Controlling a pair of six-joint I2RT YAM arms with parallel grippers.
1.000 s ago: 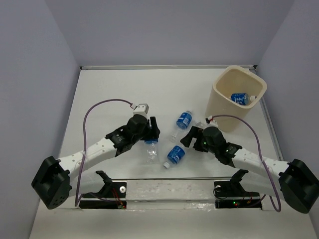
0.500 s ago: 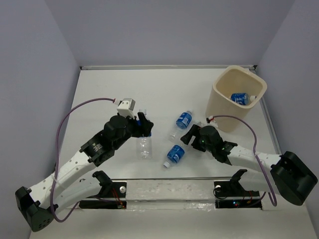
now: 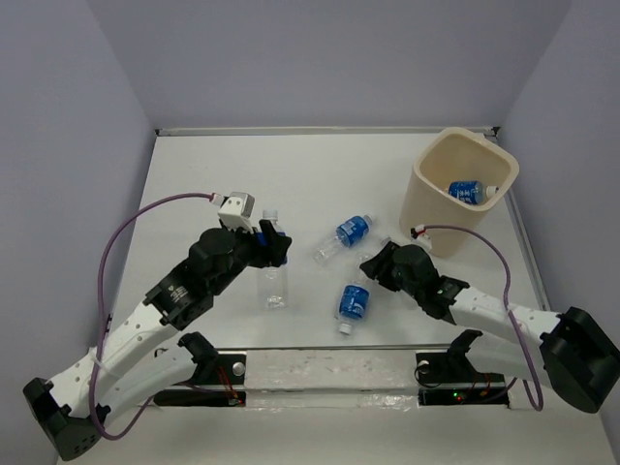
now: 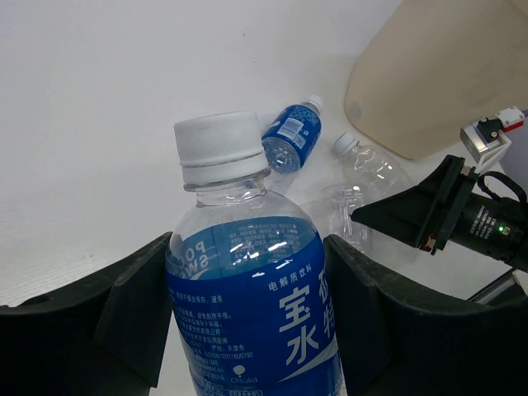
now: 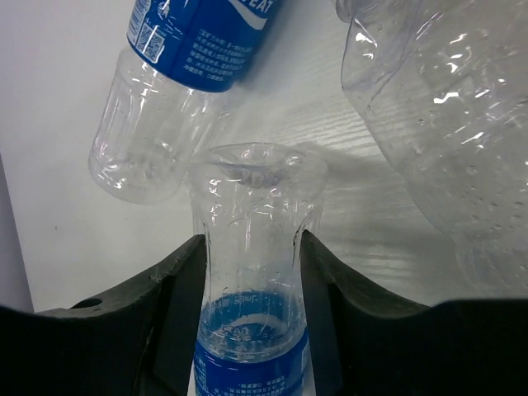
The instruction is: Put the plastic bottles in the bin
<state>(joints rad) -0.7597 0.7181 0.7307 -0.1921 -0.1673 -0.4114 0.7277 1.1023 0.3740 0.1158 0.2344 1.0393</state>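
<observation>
Left wrist, both jaws gripping, left bottle [image 4: 247, 330] cap outward, right bottle [image 5: 252, 330] base outward

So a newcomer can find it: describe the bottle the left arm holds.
Start at the left arm's gripper, left of table centre. Its fingers clamp a blue-labelled, white-capped bottle. It alone stands upright; the other bottles lie on the table or in the bin.

A robotics lab cell: bare lavender walls [image 3: 320, 58] box in a white desk [image 3: 232, 174], two robot arms [image 3: 165, 300] bolted at its near edge.
</observation>
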